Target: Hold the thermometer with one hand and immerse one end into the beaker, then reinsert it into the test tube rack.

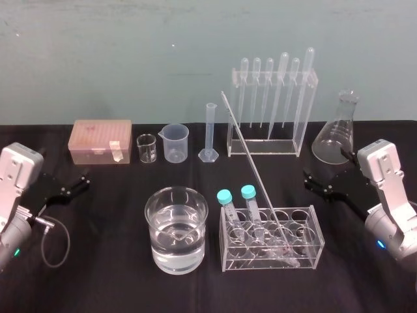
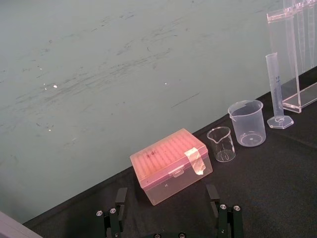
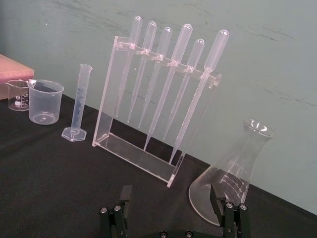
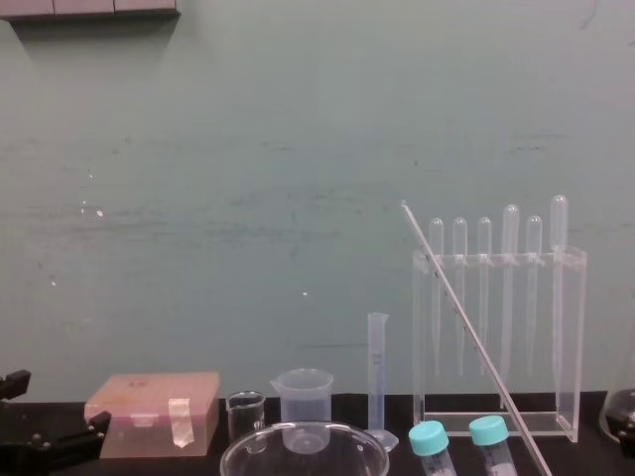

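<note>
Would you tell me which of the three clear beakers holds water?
The wide glass beaker at the front; the small glass beaker and plastic beaker behind stand empty.

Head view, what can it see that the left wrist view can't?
Head view, not left wrist: the big water beaker, the thermometer leaning in the test tube rack, the flask, and the open right gripper at the table's right side. Left wrist, not head: nothing new. Both: the pink box, small glass beaker, plastic beaker, graduated cylinder, pipette stand and the open left gripper.
</note>
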Robot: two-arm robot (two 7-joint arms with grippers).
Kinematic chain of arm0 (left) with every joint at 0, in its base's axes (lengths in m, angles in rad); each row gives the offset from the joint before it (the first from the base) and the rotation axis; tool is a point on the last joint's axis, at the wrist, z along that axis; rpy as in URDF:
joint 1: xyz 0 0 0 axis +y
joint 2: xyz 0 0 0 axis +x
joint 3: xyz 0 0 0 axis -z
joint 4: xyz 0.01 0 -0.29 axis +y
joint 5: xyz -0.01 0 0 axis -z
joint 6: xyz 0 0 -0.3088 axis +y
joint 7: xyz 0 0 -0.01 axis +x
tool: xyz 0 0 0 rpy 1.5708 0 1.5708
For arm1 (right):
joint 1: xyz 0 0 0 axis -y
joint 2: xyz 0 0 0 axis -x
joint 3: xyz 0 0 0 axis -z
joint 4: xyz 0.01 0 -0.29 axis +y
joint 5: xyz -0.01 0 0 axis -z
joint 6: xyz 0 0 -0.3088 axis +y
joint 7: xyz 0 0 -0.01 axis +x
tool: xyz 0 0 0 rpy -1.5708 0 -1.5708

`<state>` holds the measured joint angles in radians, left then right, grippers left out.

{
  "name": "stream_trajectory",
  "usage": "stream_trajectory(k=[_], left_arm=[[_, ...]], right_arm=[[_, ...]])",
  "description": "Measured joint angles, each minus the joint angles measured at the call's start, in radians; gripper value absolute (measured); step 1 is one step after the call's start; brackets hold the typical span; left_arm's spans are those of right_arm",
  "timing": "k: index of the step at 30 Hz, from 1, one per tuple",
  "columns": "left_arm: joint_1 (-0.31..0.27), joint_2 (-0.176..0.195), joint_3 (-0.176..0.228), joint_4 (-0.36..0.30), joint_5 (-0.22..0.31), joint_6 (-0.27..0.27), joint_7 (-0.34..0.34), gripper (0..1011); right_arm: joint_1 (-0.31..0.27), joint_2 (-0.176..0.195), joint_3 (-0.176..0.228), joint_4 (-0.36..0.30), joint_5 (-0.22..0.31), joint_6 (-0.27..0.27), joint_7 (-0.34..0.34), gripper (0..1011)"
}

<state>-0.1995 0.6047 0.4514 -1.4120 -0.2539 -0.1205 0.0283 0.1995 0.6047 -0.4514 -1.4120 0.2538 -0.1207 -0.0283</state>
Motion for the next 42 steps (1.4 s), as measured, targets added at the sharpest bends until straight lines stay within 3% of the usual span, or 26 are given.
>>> stream_trajectory(k=[42], left_arm=[[0.0, 0.0, 0.0, 0.0, 0.0, 0.0, 0.0, 1008]], right_arm=[[0.0, 0.0, 0.0, 0.0, 0.0, 0.0, 0.0, 1003]])
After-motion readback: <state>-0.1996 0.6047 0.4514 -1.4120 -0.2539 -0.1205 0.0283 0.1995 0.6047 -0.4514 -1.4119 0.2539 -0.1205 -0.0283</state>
